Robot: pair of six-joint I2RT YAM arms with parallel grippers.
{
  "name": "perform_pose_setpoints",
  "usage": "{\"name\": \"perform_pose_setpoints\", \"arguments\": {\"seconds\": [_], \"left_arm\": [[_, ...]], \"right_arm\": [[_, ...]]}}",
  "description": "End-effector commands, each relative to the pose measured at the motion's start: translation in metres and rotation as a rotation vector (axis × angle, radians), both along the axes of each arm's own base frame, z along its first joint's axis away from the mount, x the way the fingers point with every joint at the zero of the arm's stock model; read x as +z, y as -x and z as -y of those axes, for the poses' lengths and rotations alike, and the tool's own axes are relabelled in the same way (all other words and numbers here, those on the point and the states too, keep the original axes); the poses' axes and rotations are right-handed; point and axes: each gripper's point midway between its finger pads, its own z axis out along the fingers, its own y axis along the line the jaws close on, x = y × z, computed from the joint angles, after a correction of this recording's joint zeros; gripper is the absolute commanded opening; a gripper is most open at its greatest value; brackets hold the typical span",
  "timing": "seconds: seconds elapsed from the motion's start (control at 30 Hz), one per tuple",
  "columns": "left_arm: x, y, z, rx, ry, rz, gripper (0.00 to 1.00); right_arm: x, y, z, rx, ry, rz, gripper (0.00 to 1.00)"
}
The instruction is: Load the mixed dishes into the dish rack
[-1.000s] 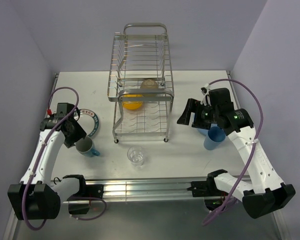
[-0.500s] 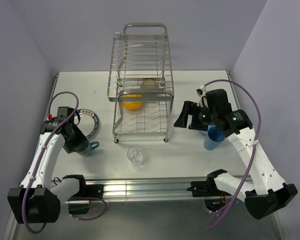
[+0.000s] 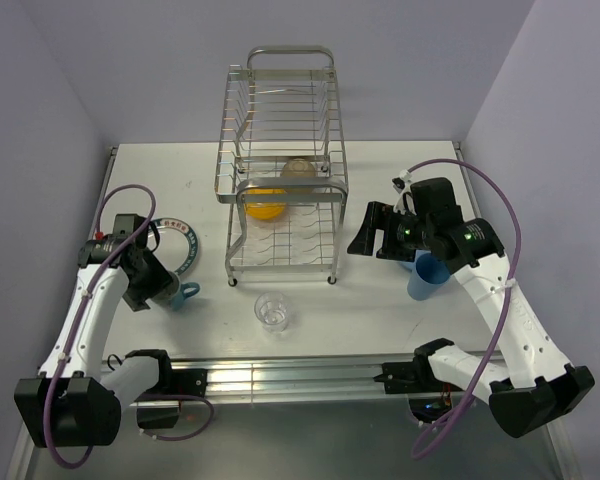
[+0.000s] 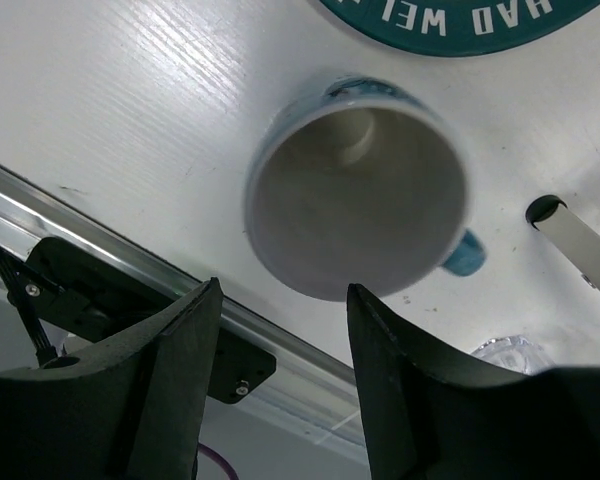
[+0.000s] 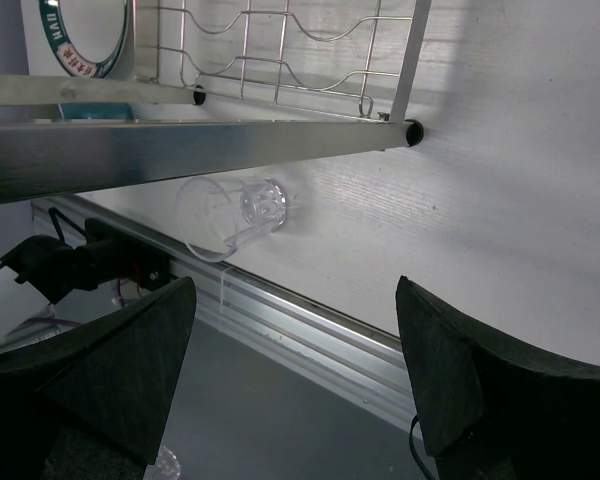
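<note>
The silver wire dish rack [image 3: 285, 150] stands at mid table with a yellow-orange bowl [image 3: 265, 204] on its lower tier. The teal-and-white mug [image 3: 183, 292] stands upright near the left front. My left gripper [image 3: 158, 290] is open right above it; in the left wrist view the mug [image 4: 355, 200] sits just ahead of the open gripper [image 4: 283, 290]. The white plate with green rim [image 3: 185, 245] lies beside it. The clear glass [image 3: 272, 311] stands in front of the rack. My right gripper [image 3: 365, 232] is open and empty beside the rack, near the blue cup [image 3: 428, 275]. The blue plate shows partly behind the blue cup, and the black bowl is out of view.
A pale round object [image 3: 298, 168] sits in the rack behind the bowl. The right wrist view shows the rack's bottom rail [image 5: 180, 150], the glass [image 5: 225, 215] and the table's metal front edge [image 5: 310, 330]. Walls close in the left, right and back.
My left gripper has shifted toward the front and closed in over the mug, covering most of it in the top view. My right gripper has moved slightly left toward the rack.
</note>
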Motion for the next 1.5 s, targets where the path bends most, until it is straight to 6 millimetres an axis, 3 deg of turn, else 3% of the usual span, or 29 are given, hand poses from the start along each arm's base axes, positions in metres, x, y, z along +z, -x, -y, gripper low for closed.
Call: {"name": "perform_pose_setpoints", "arguments": {"seconds": [0.0, 0.17, 0.47, 0.63, 0.7, 0.9, 1.2, 1.47], "left_arm": [[0.025, -0.005, -0.001, 0.03, -0.004, 0.069, 0.59], [0.02, -0.001, -0.003, 0.022, -0.013, 0.046, 0.62], [-0.01, -0.003, 0.007, 0.045, 0.045, 0.001, 0.68], [-0.02, -0.013, 0.007, 0.075, 0.076, -0.003, 0.65], [-0.026, -0.015, 0.007, 0.083, 0.093, -0.023, 0.6], [-0.016, -0.022, 0.001, 0.105, 0.073, 0.008, 0.59], [-0.007, -0.011, -0.004, 0.127, 0.06, 0.046, 0.66], [-0.033, -0.015, 0.0, 0.11, 0.09, -0.008, 0.67]], "right_arm": [[0.006, -0.005, -0.004, 0.018, -0.009, 0.038, 0.88], [0.011, -0.009, -0.005, 0.015, -0.009, 0.048, 0.88], [0.011, -0.01, -0.006, 0.025, -0.008, 0.05, 0.88], [0.007, -0.005, -0.003, 0.024, 0.0, 0.055, 0.88], [0.007, -0.002, -0.002, 0.028, -0.002, 0.055, 0.88], [0.015, 0.0, -0.002, 0.032, -0.012, 0.076, 0.88], [0.015, 0.001, -0.002, 0.031, -0.019, 0.082, 0.88], [0.02, 0.002, -0.003, 0.033, -0.025, 0.086, 0.87]]}}
